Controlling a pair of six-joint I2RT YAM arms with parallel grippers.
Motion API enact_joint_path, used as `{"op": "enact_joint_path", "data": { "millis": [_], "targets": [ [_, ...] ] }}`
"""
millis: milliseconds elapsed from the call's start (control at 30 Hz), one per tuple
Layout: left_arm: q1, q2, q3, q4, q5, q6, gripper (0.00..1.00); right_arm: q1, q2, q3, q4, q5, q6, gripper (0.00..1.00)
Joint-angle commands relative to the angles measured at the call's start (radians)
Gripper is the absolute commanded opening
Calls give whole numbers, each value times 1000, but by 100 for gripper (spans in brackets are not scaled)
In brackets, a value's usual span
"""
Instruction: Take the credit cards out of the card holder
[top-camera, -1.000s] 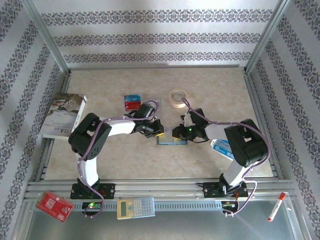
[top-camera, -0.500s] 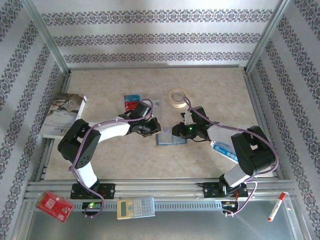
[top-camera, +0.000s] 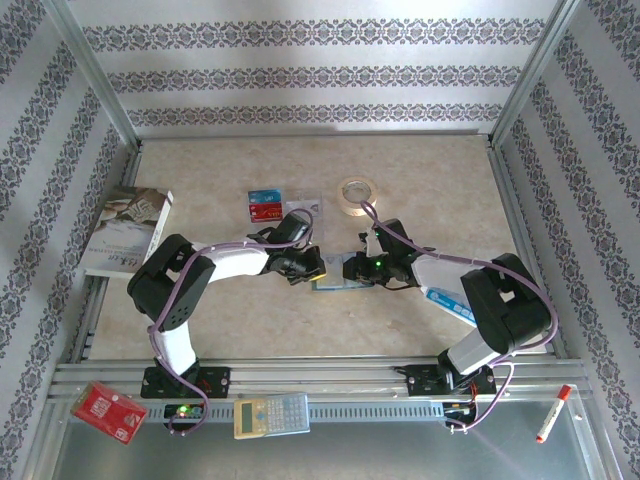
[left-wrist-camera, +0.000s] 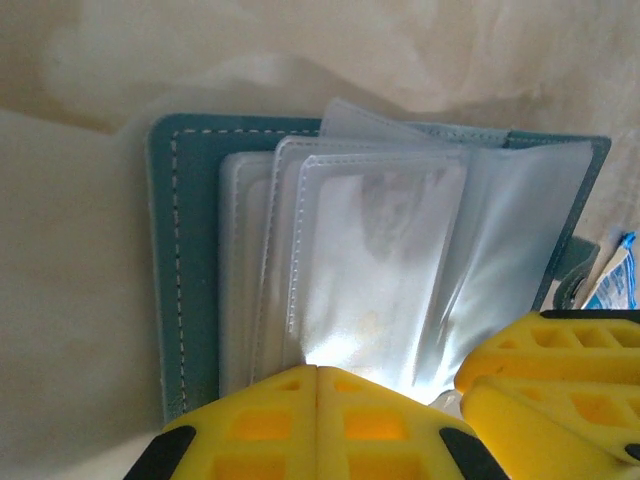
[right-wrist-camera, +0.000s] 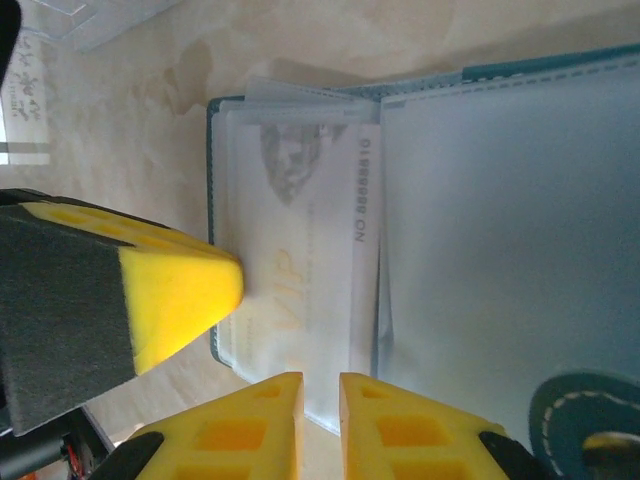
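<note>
Walls (top-camera: 320, 75): papered in pale stripes with dark floral bands, closed in three sides.
Table top (top-camera: 420, 160): beige, mottled like stone, lay matte.
Frame (top-camera: 100, 85): bare aluminium posts and rails, ran round the table.
Front ledge (top-camera: 400, 445): grey sheet metal.
Light: fell soft and even, left faint shadows.

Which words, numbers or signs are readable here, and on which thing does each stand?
"VIP": on the pale card inside a clear sleeve of the card holder, right wrist view.
"NO", then digits too blurred to be sure of: the same card.
Print on the book, the loose cards and the calculator, top view: too small to read.
</note>
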Motion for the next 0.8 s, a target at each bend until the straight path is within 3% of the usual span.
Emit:
{"op": "enact_joint_path", "data": {
  "millis": [0,267,467,767],
  "targets": [
    [-1,-2,-22,-64,-82,-12,5,1,21,-13,5,25,13,19],
    [4,31,-94,25,-53,-58,5,-10,87,-10,85,-59,33,19],
    [35,55,-152,85,22,-70,5,-18,101,-22,76,-14,37,25],
    [76,54,-172,61,38,-29,5,-43,67,-33,55,11,25,25]
  ]
}}
